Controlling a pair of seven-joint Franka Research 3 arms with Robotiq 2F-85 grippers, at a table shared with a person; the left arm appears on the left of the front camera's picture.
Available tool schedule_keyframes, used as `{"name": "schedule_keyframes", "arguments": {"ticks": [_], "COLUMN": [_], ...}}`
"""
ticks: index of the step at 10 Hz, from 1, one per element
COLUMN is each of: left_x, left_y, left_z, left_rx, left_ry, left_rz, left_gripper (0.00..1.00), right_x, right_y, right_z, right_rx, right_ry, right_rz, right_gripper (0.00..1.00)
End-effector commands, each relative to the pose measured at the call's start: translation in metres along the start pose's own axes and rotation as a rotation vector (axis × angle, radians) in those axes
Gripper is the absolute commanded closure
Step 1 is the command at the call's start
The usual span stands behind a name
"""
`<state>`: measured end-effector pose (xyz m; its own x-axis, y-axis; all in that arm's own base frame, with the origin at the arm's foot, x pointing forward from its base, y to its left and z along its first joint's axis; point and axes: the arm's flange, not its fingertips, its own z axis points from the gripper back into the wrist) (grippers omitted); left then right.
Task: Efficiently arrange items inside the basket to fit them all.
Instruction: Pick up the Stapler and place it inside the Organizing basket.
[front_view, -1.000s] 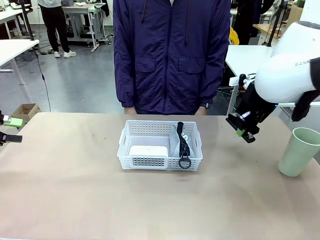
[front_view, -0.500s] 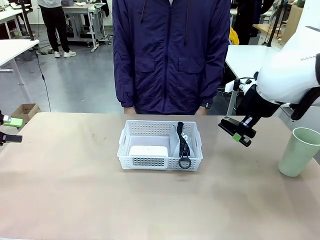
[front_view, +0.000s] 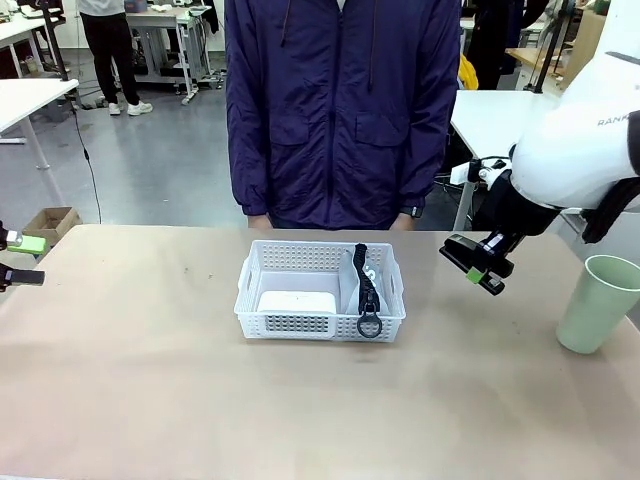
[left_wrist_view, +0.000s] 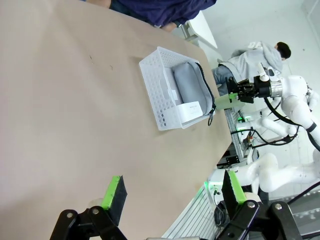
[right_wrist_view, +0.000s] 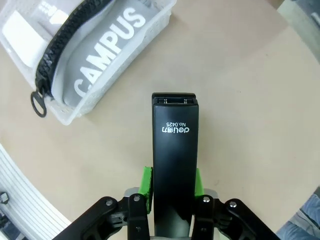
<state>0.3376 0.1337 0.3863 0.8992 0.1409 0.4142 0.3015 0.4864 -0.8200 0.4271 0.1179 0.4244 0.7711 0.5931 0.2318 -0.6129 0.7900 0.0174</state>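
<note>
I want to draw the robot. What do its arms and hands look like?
The right arm is fat, round and white, with grey letters and a thin black cable near the wrist. The right hand is black with bright green pads. The left hand looks the same.

brightly and evenly lit from overhead, with only faint soft shadows under the basket and cup. sharp in front view. bent and stretched toward the edges in both wrist views; dull sheen on the black stapler.
</note>
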Motion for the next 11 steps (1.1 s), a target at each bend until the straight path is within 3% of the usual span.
{"name": "schedule_keyframes", "arguments": {"ticks": [1,4,6,9,11], "left_x": [-0.005,-0.005,-0.005,-0.005,-0.005], "left_y": [-0.003,-0.003,-0.003,-0.003,-0.003], "left_z": [0.0,0.0,0.0,0.0,0.0], "left_rx": [0.004,0.004,0.004,0.004,0.004], "left_ry": [0.006,0.006,0.006,0.006,0.006], "left_rz": [0.001,0.001,0.001,0.001,0.001], "left_gripper": [0.0,0.0,0.0,0.0,0.0], "right_x": [0.035,0.11,0.148,0.172,0.168], "right_y": [0.027,0.115,0.162,0.202,0.201], "right_z": [0.042,0.075,0.066,0.003,-0.043], "right_rx": [-0.084,-0.121,-0.125,-0.031,0.027], "right_ry": [-0.013,-0.028,-0.023,0.053,-0.038], "right_rz": [0.006,0.2,0.29,0.332,0.316], "right_gripper": [0.63,0.63,0.63,0.63,0.63]}}
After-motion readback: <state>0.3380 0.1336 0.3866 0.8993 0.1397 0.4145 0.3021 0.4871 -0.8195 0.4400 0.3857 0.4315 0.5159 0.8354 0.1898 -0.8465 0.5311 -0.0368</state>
